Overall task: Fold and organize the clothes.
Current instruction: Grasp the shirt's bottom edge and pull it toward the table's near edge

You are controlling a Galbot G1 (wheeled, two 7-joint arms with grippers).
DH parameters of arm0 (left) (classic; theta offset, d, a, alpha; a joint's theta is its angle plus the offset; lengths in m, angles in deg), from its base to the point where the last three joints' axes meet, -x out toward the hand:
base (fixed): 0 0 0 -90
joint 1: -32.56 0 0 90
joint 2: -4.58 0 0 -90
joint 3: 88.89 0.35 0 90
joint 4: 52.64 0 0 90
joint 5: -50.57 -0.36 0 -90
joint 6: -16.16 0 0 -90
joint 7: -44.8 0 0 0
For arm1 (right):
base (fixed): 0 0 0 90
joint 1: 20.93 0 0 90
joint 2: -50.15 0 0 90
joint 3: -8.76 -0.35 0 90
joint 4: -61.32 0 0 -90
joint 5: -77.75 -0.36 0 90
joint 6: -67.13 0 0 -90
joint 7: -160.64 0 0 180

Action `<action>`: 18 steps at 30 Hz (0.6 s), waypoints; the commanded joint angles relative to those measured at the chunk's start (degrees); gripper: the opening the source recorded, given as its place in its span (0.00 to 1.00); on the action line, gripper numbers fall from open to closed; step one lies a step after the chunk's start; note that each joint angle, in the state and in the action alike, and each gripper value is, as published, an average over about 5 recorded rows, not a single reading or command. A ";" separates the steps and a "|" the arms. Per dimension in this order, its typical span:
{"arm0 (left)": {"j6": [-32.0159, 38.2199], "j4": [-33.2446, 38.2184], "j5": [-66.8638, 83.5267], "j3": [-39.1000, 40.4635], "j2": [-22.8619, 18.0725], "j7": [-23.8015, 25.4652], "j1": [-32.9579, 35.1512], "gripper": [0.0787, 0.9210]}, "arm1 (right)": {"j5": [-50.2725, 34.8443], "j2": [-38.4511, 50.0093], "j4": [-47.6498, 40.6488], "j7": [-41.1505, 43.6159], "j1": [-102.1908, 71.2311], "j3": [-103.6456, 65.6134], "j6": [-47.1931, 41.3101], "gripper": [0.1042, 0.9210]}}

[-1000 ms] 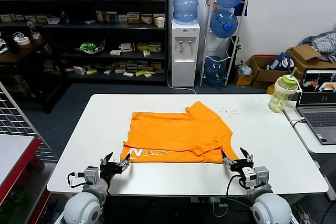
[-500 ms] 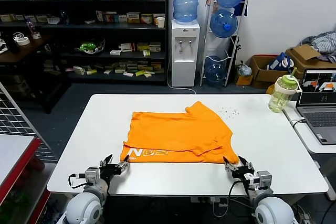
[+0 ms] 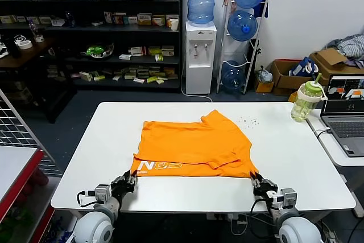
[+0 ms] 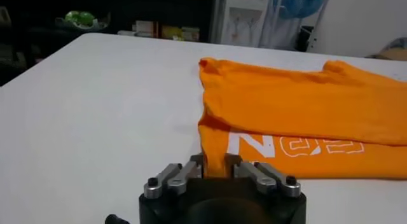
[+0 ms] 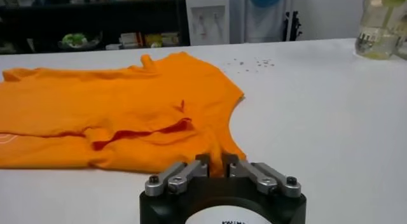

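The orange T-shirt [image 3: 193, 146] lies flat on the white table [image 3: 296, 146], partly folded, with pale lettering [image 3: 159, 166] along its near edge. My left gripper [image 3: 128, 180] is at the shirt's near left corner, and in the left wrist view the left gripper [image 4: 215, 167] is closing on an orange fold of the T-shirt [image 4: 299, 111]. My right gripper [image 3: 255, 182] is at the near right corner. The right wrist view shows the right gripper [image 5: 216, 164] pinching the corner of the T-shirt [image 5: 114, 111].
A green-lidded bottle [image 3: 306, 99] stands on the white table's far right corner, and a laptop [image 3: 346, 112] on a side table at the right. Small specks [image 3: 248, 121] dot the table beyond the shirt. A water dispenser [image 3: 200, 55] and shelves stand behind. The table's near edge runs just under both grippers.
Both grippers were open just short of the shirt's near corners; they have moved in onto the corners and are closing on the cloth.
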 commanded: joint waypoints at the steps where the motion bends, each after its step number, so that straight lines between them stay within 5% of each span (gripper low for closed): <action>1: 0.20 0.54 -0.02 0.03 0.13 -0.07 0.00 0.18 | -0.32 0.12 -0.19 -0.14 -0.18 -0.17 0.38 0.03; 6: 0.27 1.83 0.53 -0.16 0.64 -0.63 0.12 0.03 | -0.95 0.39 0.53 -0.59 -0.17 -0.27 0.87 0.03; 18: -2.02 12.69 7.54 -2.07 7.92 -5.47 9.28 0.01 | -2.73 4.28 11.24 -3.51 -11.48 -3.12 -0.16 0.03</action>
